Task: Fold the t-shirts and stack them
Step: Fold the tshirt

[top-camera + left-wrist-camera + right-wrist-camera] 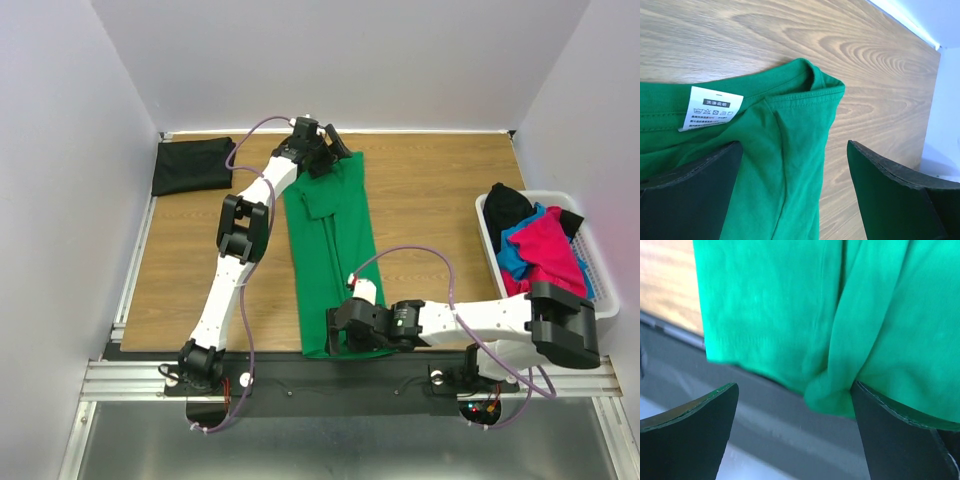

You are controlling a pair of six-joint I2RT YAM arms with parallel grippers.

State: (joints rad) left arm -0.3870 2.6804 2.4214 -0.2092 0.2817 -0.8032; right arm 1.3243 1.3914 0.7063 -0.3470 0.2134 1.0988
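Note:
The bright green t-shirt lies folded lengthwise in a long strip down the middle of the table. My left gripper is open at its far end, over the collar corner. One finger is over the cloth beside the white neck label and the other finger is over bare wood. My right gripper is open at the near hem, which bunches at the table's front edge between its jaws. A folded black t-shirt lies at the far left corner.
A white plastic basket stands at the right edge, holding magenta, blue and black t-shirts. A metal rail runs along the table's front edge. White walls close in the back and both sides.

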